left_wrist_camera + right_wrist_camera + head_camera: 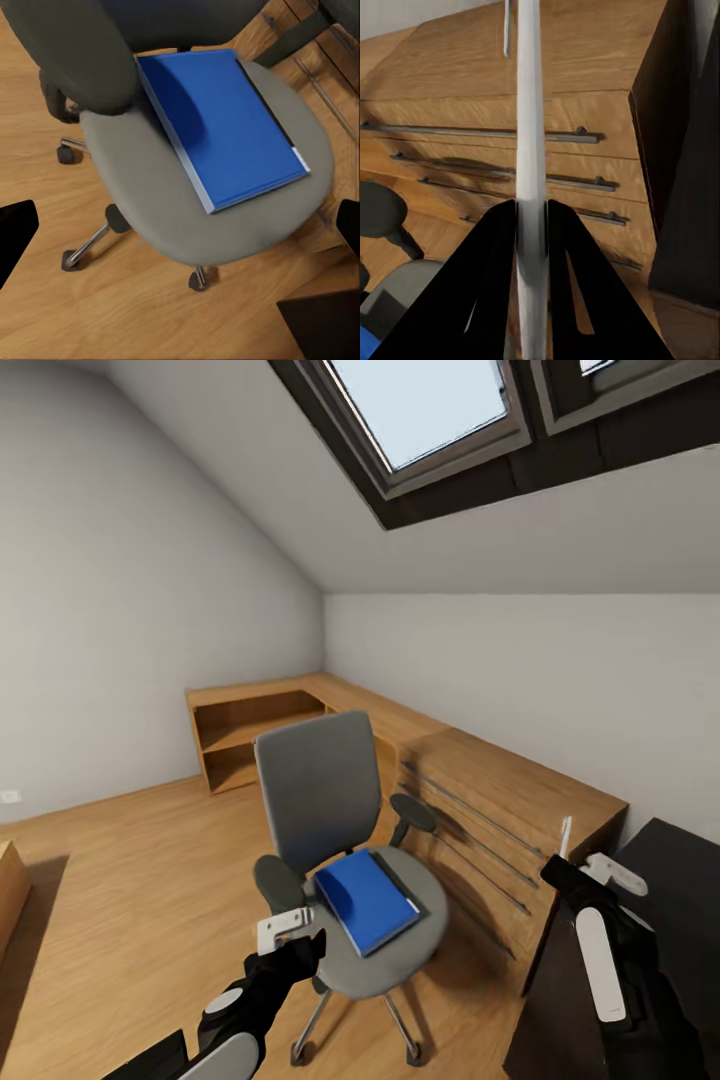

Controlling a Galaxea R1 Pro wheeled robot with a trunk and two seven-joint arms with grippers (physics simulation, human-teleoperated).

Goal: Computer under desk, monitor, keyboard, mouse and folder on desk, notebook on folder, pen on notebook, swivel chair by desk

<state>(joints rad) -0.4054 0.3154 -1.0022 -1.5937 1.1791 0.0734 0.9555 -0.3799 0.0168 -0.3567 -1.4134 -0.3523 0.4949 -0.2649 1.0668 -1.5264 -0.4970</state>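
The folder (366, 900) lies flat on the seat of the swivel chair (318, 790), its long axis running from the chair back toward the seat's front edge and slanting toward the robot's right. A thin dark strip shows along its right long edge (possibly the notebook tucked beneath, though I cannot be sure).

The left pincer (292, 938) hangs just beside the seat's near-left rim, close above it. In the left wrist view its 2 dark fingertips (16, 232) stand wide apart with nothing between them, and the folder (219, 124) lies ahead of them across the seat. This is plainly the nearer arm for the lift, and the jaws would need to come in over 1 of the folder's edges rather than onto its flat face.

The right pincer (531, 225) is closed on the pen (529, 135), held upright. It sits well off to the right, between the oak drawer unit (500, 830) and the black desk (670, 880).
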